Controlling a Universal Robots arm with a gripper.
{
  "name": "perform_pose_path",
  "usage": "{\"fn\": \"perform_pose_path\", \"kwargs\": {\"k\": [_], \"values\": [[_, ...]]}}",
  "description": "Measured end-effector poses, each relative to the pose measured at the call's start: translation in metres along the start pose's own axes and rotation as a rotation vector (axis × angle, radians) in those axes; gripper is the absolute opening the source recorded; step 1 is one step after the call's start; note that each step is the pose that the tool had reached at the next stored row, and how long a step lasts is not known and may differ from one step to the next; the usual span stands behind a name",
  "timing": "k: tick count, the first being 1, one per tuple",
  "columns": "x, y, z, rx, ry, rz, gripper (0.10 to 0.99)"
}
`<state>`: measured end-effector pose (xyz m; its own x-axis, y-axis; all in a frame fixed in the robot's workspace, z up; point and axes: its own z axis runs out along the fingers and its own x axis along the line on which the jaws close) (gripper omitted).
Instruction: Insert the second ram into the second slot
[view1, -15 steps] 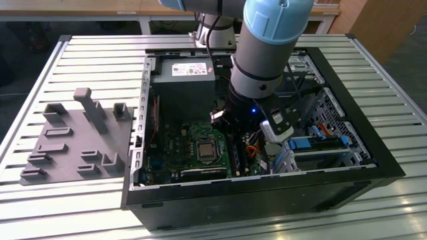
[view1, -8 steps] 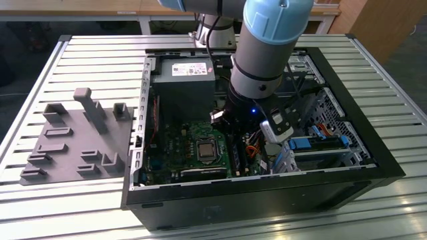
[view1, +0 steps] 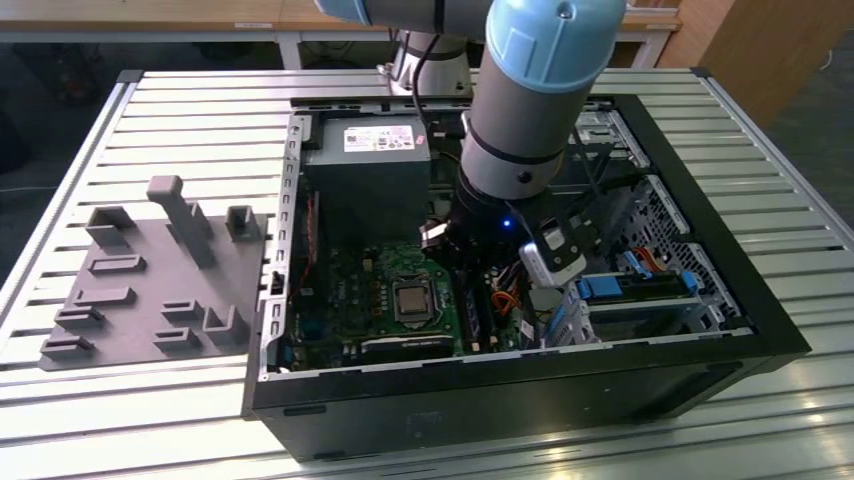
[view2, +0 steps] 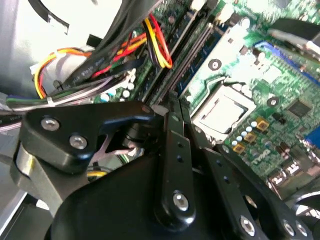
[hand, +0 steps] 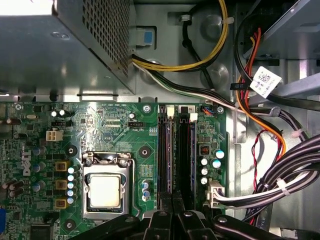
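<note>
Blue second ram (hand: 170, 150) looks edge-on in its slot (hand: 165, 165) beside the CPU socket (hand: 104, 190); gripper (hand: 173, 200) closed narrow right over it, clamping or pressing unclear. Likely light, stiff, brittle: hold edges mid-length, never contacts

case (view1: 507, 400): matt black metal | table (view1: 200, 110): ribbed bare metal | hand (view2: 172, 110): smooth black metal

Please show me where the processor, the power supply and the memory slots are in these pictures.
processor (hand: 105, 191), first wrist view, middle of its metal lid.
power supply (view1: 363, 168), exterior view, on its grey upper face.
memory slots (hand: 165, 150), first wrist view, middle of one slot.
</note>
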<state>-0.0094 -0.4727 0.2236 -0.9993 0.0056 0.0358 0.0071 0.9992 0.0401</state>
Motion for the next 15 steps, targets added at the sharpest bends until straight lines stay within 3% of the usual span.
{"fn": "perform_pose_path", "kwargs": {"k": [5,15], "values": [[0.0001,0.0001,-0.0032,-0.004,0.0000,0.000,0.118],[-0.0017,0.0001,-0.0024,-0.005,-0.0004,0.010,0.118]]}}
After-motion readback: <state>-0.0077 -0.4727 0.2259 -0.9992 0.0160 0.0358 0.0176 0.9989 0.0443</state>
